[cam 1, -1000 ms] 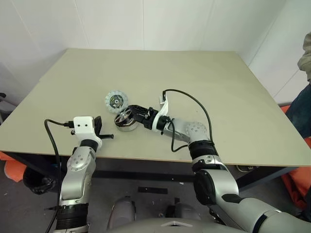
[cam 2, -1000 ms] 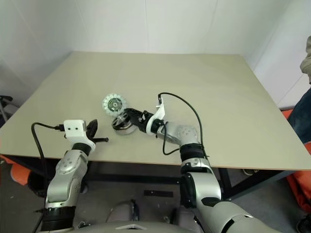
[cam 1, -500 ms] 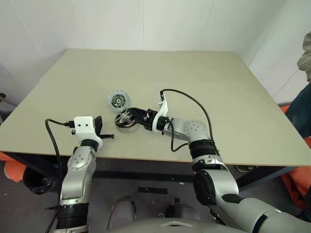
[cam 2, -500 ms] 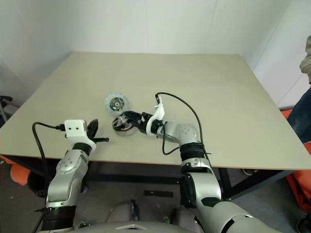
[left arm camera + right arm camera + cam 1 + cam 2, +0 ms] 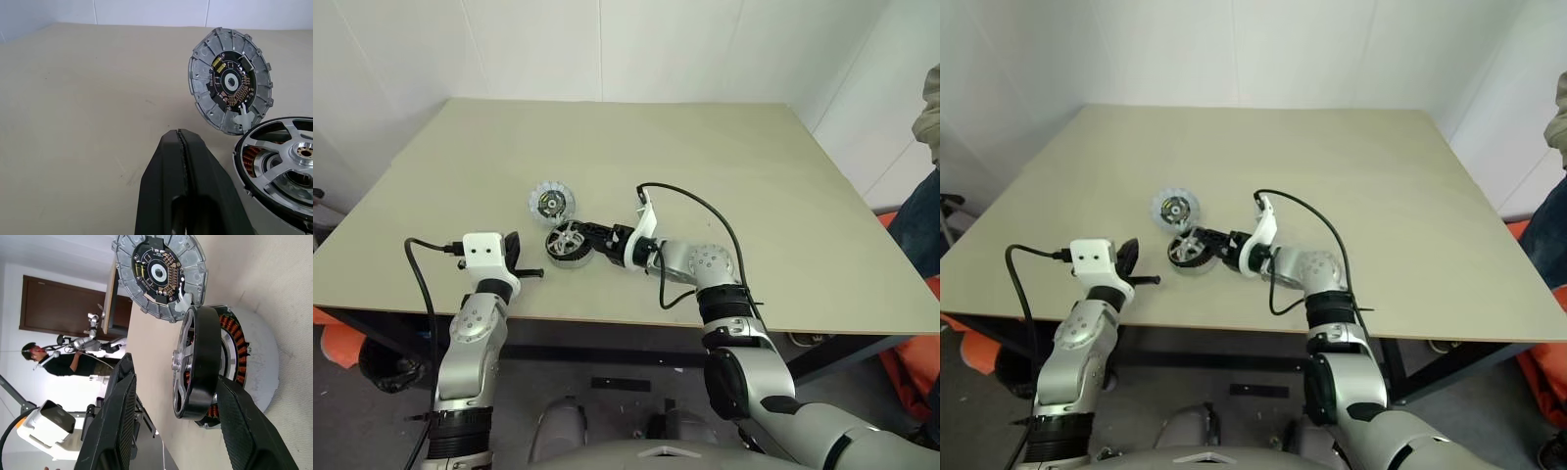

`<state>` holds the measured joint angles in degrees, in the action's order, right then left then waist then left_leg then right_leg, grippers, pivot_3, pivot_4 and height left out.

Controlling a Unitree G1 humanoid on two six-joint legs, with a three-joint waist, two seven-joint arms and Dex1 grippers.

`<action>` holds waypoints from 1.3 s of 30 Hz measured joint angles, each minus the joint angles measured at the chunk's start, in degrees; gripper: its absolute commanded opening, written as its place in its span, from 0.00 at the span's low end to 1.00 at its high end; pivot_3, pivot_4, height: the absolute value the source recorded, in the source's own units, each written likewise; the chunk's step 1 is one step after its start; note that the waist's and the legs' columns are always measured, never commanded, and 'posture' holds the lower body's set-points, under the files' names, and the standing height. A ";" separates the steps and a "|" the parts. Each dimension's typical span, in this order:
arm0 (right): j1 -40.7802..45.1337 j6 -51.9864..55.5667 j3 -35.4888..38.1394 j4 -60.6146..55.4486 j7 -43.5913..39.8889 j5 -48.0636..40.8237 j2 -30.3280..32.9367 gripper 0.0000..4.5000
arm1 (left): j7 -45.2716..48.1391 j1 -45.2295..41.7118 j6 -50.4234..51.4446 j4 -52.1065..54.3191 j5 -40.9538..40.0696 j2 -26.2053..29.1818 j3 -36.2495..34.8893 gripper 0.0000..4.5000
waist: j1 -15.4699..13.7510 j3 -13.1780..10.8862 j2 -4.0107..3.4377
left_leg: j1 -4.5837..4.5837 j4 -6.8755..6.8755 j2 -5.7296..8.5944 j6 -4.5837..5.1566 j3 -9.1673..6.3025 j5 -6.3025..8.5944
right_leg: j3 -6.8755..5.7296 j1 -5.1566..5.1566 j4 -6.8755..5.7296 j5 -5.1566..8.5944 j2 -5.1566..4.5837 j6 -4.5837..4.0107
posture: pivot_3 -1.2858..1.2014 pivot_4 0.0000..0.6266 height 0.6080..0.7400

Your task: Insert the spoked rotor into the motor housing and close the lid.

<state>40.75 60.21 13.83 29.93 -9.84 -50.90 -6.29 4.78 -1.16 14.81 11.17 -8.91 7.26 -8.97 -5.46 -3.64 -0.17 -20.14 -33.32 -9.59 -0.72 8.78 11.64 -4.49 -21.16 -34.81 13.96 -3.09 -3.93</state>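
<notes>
Left gripper [image 5: 514,259] idles pressed together near the table [image 5: 803,196] edge. Right gripper [image 5: 590,238] straddles the spoked rotor [image 5: 195,362], fingers apart, rotor seated slightly askew on the motor housing [image 5: 244,357]; lid [image 5: 551,203] lies just beyond.

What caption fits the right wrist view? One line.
Right gripper straddles the spoked rotor, lowered onto the motor housing, beside the lid.

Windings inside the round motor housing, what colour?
Copper-orange, on the round motor housing behind the black spoked rotor; right wrist view shows it best.
</notes>
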 measured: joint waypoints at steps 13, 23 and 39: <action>-3.58 4.14 1.15 -8.56 0.80 2.49 5.74 0.63 | -0.04 -0.09 -0.05 -0.38 0.00 -0.05 0.05 0.00 | -0.09 0.00 0.00 | 0.01 0.00 0.01 0.00 0.00 0.00 | 0.00 0.02 0.00 0.00 0.00 0.01 | 0.52 0.00 1.00; -7.00 -27.79 -26.41 -24.23 -15.23 26.75 10.67 0.42 | 0.12 -0.41 -1.21 -0.71 0.08 -0.10 0.23 0.00 | 0.04 0.01 0.02 | 0.01 0.01 -0.02 -0.01 0.00 0.00 | 0.00 0.00 0.03 0.22 0.02 0.42 | 0.52 0.00 1.00; -4.24 -46.46 -31.59 1.87 -20.41 40.79 2.56 0.01 | 0.10 -0.27 -1.26 -0.85 0.12 -0.01 0.21 0.00 | 0.68 0.02 0.07 | 0.01 -0.03 -0.03 0.05 -0.01 0.02 | 0.00 0.03 -0.02 0.00 0.02 -0.04 | 0.52 0.00 1.00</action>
<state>36.52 13.75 -17.76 31.80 -30.25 -10.10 -3.73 4.88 -1.44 13.55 10.32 -8.78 7.26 -8.75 -4.78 -3.62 -0.10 -20.13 -33.36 -9.62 -0.68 8.77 11.66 -4.49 -21.13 -34.83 13.96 -3.07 -3.97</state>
